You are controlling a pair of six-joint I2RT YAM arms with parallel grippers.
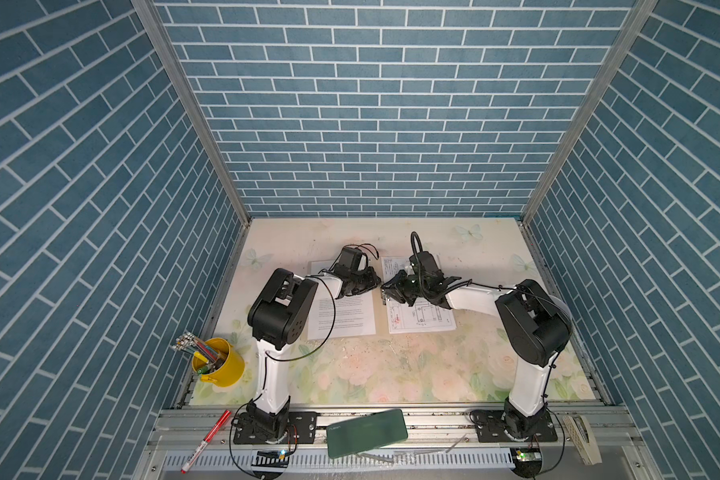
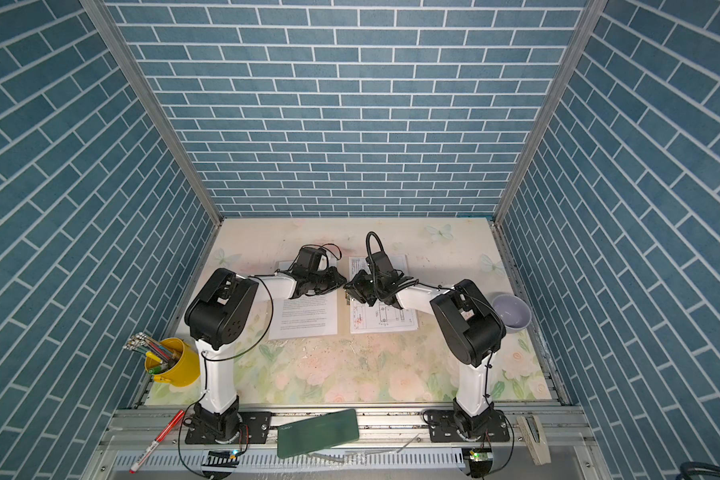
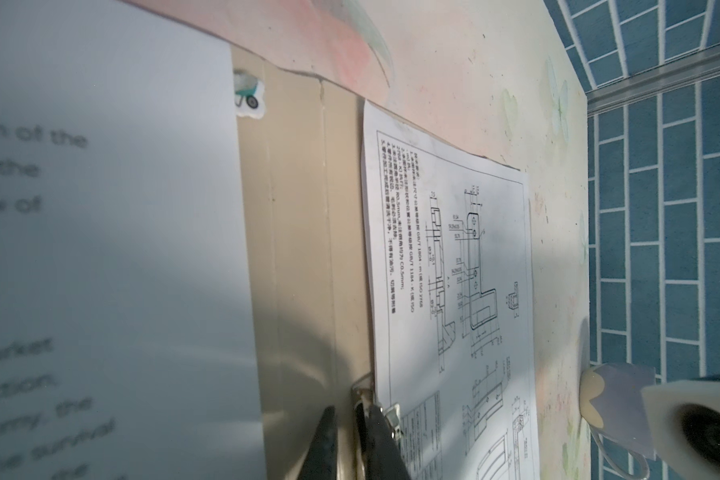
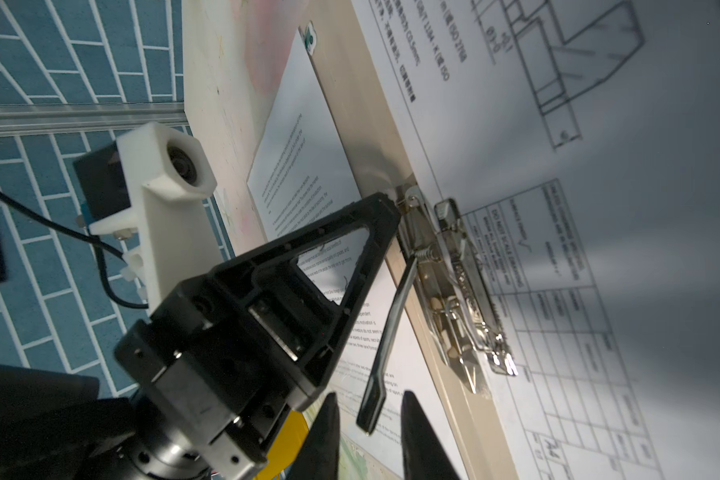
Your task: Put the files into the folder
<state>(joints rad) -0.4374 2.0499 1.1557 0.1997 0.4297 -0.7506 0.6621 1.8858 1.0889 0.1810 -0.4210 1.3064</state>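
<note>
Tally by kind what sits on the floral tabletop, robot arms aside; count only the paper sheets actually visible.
paper sheets: 2, a text sheet and a diagram sheet
folder: 1
yellow pen cup: 1
bowl: 1
Total: 5

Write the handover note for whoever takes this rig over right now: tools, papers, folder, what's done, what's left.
Left tool: jaws nearly together, tip at the end of the metal spine clip; whether it grips anything is unclear.
Right tool: jaws apart on either side of the clip's raised black lever, not clamped on it.
Tan cardboard folder lies open flat. White text sheet on the left arm's half, white diagram sheet on the right arm's half, its edge at the clip. A third sheet is not separately visible.
Done: folder open, sheets laid on it.
Left, likely: clamp the sheets, close the folder.
</note>
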